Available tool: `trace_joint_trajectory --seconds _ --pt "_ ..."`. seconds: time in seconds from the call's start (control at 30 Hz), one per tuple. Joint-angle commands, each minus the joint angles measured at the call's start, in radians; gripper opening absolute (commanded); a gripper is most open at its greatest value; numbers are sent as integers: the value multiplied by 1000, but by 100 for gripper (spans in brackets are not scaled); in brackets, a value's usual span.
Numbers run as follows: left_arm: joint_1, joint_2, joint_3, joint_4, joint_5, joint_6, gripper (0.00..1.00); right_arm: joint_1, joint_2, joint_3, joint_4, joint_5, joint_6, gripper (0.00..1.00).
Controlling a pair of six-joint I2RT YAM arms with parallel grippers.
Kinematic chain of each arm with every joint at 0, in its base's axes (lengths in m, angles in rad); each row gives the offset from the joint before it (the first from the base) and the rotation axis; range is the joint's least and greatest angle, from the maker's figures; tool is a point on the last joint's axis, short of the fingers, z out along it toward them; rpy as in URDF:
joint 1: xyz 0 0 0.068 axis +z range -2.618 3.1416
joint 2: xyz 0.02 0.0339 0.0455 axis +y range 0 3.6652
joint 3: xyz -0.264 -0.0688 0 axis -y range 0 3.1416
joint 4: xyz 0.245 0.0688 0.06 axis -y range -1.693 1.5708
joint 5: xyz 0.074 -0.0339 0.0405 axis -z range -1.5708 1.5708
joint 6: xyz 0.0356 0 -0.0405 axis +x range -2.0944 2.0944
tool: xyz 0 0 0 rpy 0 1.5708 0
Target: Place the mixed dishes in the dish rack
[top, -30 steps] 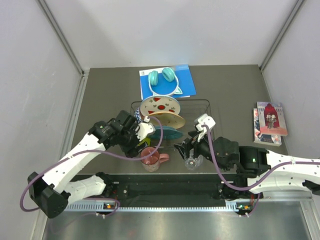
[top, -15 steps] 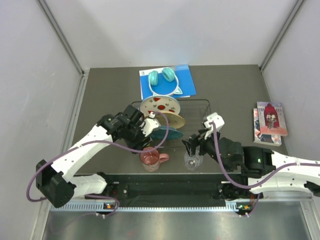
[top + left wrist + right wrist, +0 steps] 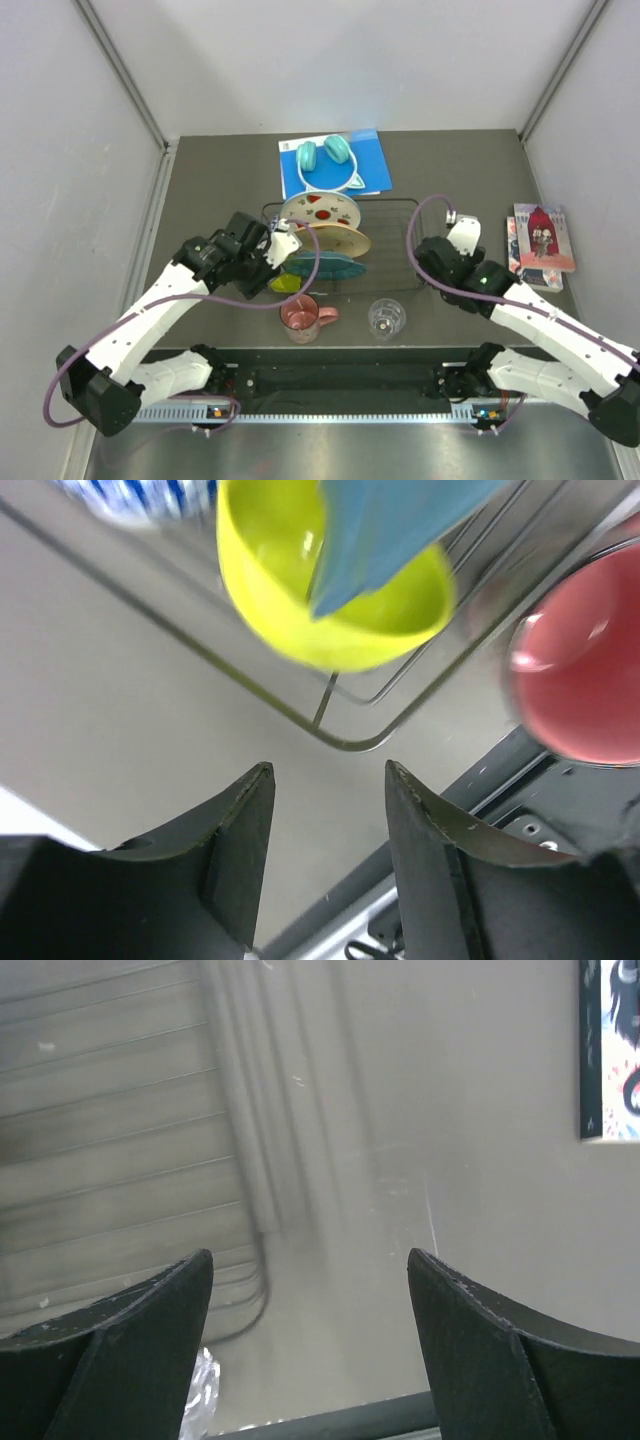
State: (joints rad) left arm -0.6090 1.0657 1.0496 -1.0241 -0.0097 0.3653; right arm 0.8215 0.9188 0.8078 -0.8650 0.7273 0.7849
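Note:
The black wire dish rack (image 3: 405,215) holds the watermelon plate (image 3: 318,210), the floral plate (image 3: 338,241) and the teal plate (image 3: 332,266) on edge, with the lime-green bowl (image 3: 287,284) at its front left corner. The left wrist view shows that bowl (image 3: 300,610) under the teal plate (image 3: 390,520), beside the small patterned bowl (image 3: 130,495). My left gripper (image 3: 262,278) (image 3: 325,780) hangs open and empty just outside that corner. On the table in front of the rack stand the pink mug (image 3: 300,316) and the clear glass (image 3: 386,317). My right gripper (image 3: 428,268) (image 3: 310,1260) is open and empty by the rack's right end.
Teal headphones (image 3: 325,155) lie on a blue book (image 3: 370,165) behind the rack. Illustrated books (image 3: 540,245) lie at the right edge of the table. The arm bases and a metal rail (image 3: 340,385) line the near edge, close behind the mug and glass.
My left gripper has moved only slightly beside the lime-green bowl and its jaws have narrowed. My right arm has swung away from the glass, down and to the right.

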Motion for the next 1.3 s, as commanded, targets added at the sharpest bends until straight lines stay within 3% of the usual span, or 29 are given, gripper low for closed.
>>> trace_joint_trajectory --seconds 0.0,0.17,0.47,0.63,0.83,1.1,1.27 --pt "60 22 -63 47 -4 61 52 -134 41 -35 102 -184 -62 76" --pt "77 27 -95 36 33 96 49 -179 78 -16 121 -267 -108 74" --pt "77 79 -172 195 27 74 48 -186 138 -12 168 -319 -142 70" --pt "78 131 -180 278 19 67 46 -229 222 -10 253 -367 -185 47" --pt "89 152 -172 326 -24 75 44 -258 336 17 349 -376 -230 27" --pt "140 185 -128 340 -27 107 42 -297 414 63 429 -402 -297 27" --pt "143 160 -73 262 -27 92 45 -301 427 105 428 -413 -325 43"
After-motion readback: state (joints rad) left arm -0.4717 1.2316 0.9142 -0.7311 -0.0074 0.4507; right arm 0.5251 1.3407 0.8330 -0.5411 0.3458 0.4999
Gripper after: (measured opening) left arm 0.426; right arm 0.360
